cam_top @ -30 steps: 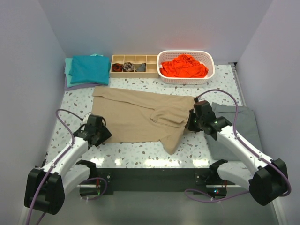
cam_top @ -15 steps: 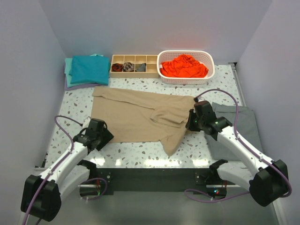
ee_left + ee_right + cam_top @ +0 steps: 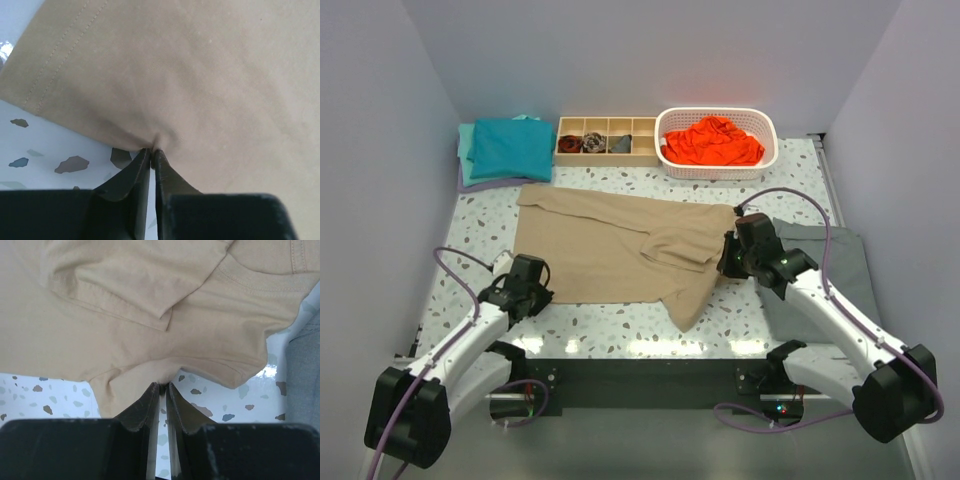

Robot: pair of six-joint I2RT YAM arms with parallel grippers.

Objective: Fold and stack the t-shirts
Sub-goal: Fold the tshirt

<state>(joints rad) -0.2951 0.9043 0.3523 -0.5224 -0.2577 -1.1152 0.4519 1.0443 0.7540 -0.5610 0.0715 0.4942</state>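
A tan t-shirt [image 3: 610, 245] lies spread across the middle of the table, its right side bunched into folds. My left gripper [image 3: 152, 151] is shut on the tan t-shirt's near left edge [image 3: 150, 75], which puckers at the fingertips. My right gripper [image 3: 163, 385] is shut on the shirt's right edge [image 3: 150, 315], and the cloth pulls into the closed tips. Folded teal t-shirts [image 3: 507, 147] are stacked at the back left. An orange-red t-shirt [image 3: 713, 140] lies crumpled in the white basket [image 3: 767, 125].
A wooden divided tray [image 3: 644, 126] with small dark rolled socks stands at the back centre. A flat grey cloth [image 3: 825, 275] lies under my right arm at the right. Walls close in on the left, right and back.
My left gripper moved slightly toward the near left edge of the tan shirt and closed on it. The right gripper stayed on the right edge.
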